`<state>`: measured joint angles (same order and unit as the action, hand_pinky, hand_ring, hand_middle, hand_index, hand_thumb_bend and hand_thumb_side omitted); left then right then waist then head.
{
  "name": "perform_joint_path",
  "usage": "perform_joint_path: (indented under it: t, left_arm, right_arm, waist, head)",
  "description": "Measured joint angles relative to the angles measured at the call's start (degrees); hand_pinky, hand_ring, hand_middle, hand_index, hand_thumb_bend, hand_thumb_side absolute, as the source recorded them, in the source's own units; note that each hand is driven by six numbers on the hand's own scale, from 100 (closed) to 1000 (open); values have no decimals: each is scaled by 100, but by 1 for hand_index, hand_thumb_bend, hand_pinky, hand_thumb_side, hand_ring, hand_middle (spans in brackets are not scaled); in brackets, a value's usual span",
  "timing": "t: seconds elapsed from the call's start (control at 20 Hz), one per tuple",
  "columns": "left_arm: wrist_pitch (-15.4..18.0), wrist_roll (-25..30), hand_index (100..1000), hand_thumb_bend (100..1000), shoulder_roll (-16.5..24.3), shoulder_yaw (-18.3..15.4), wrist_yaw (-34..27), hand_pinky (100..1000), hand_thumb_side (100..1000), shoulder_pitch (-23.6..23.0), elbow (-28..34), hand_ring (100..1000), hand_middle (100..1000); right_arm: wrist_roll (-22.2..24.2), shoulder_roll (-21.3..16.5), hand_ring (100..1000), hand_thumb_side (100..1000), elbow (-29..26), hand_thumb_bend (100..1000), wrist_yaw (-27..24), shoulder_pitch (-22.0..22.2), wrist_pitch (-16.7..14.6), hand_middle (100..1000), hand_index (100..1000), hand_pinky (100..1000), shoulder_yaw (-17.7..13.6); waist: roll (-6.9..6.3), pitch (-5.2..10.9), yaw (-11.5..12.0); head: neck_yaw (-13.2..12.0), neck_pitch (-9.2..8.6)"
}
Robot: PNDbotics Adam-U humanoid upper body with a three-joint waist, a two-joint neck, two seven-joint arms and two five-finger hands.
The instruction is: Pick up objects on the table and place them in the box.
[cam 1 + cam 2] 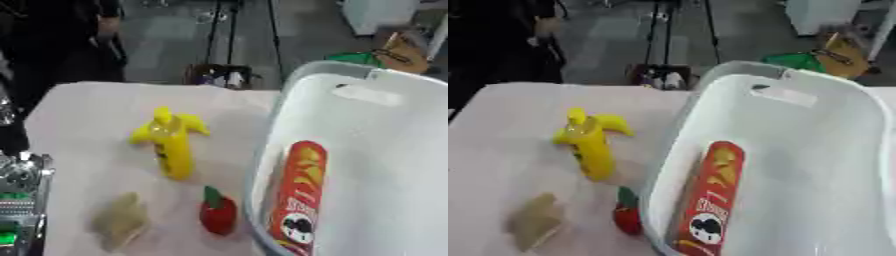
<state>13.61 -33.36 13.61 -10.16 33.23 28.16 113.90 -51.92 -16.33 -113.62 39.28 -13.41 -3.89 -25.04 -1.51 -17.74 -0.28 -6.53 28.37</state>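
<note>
My left hand sits at the table's nine o'clock edge (finger state, I can't tell); banana at its two o'clock, strawberry near the box, chip can inside

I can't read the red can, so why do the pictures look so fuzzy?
Left eye view: everything is soft and blurry, so the lettering on the red can in the white box smears. Right eye view: just as blurry; the yellow banana toy has fuzzy edges, the floor behind looks dim.
</note>
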Motion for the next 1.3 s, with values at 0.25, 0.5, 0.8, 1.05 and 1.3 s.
perform_joint_path:
  t: [0.25,0.5,0.8,1.05,1.3]
  left_arm:
    - [15,6,807,418,-3,1,-21,608,1000,0,0,614,660]
    - [-416,358,881,636,357,5,136,676,1000,-5,0,727,764]
    - [-1650,2071,1000,748,1546,256,556,792,1000,-189,0,847,867]
    - [-2530,4119,1000,622,2497,547,724,820,981,-271,0,876,884]
    - [-3174,5955,1000,711,3205,770,816,839,943,-155,0,897,902]
  right_arm:
    - [1,1,538,699,0,100,0,-1,8,529,663,727,1]
    - [1,1,538,699,0,100,0,-3,9,528,662,727,16]
    - [-2,1,538,699,0,100,0,-3,-6,529,662,726,75]
    - [-3,0,539,700,0,100,-3,-3,-12,529,661,726,126]
    - [-9,-1,539,699,0,100,-5,0,-23,529,661,726,179]
  waist:
    - [16,0,-6]
    - [15,2,-43]
    - [-24,10,-108]
    - [-24,43,-120]
    - [-27,79,-154]
  head:
    - [32,-75]
    - [28,-99]
    - [10,-103]
    - [1,-105]
    - [-48,-105]
